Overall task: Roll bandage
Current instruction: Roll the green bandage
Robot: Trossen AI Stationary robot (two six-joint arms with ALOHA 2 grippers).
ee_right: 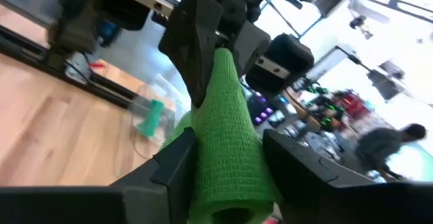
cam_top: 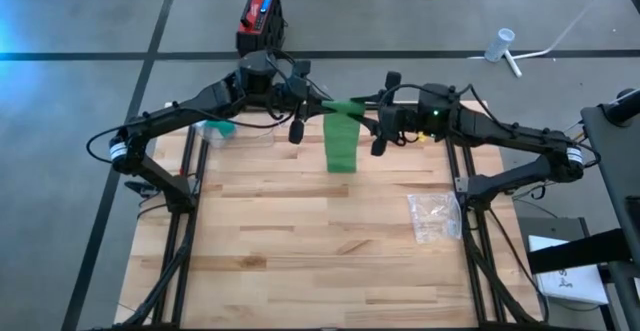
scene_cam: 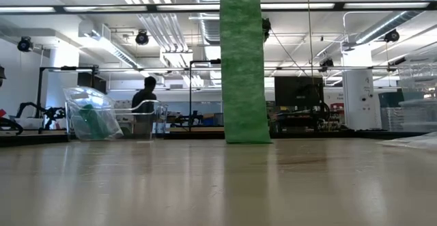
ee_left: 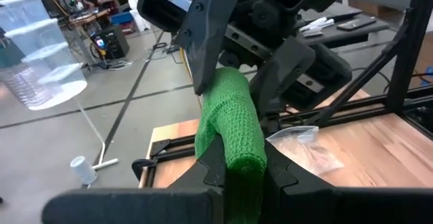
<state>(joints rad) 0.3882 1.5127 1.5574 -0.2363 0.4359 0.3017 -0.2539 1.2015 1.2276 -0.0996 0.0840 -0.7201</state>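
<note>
A green bandage (cam_top: 342, 141) is held up over the far middle of the table between my two grippers. Its rolled part (ee_left: 233, 116) lies level between them. A flat strip (scene_cam: 244, 62) hangs straight down from it, and the strip's lower end (scene_cam: 247, 138) stands on the wooden table (cam_top: 300, 251). My left gripper (ee_left: 243, 173) comes in from the table's left and is shut on the roll. My right gripper (ee_right: 226, 160) comes from the right, open, with one finger on either side of the roll's other end. My left gripper pinches one end of the rolled part (ee_left: 245, 158) between its two fingers, level, from the table's left, along the roll's length. The roll is lifted clear, with the strip hanging below it. My right gripper's fingers (ee_left: 203, 45) straddle the roll's other end (ee_right: 226, 136); I cannot tell whether they touch it.
A clear plastic bag (cam_top: 435, 216) lies on the right of the table. A clear packet with something green inside (cam_top: 225, 131) sits at the far left. A red and black box (cam_top: 260, 16) stands on the floor beyond the table. A person (scene_cam: 145, 96) is far back in the room.
</note>
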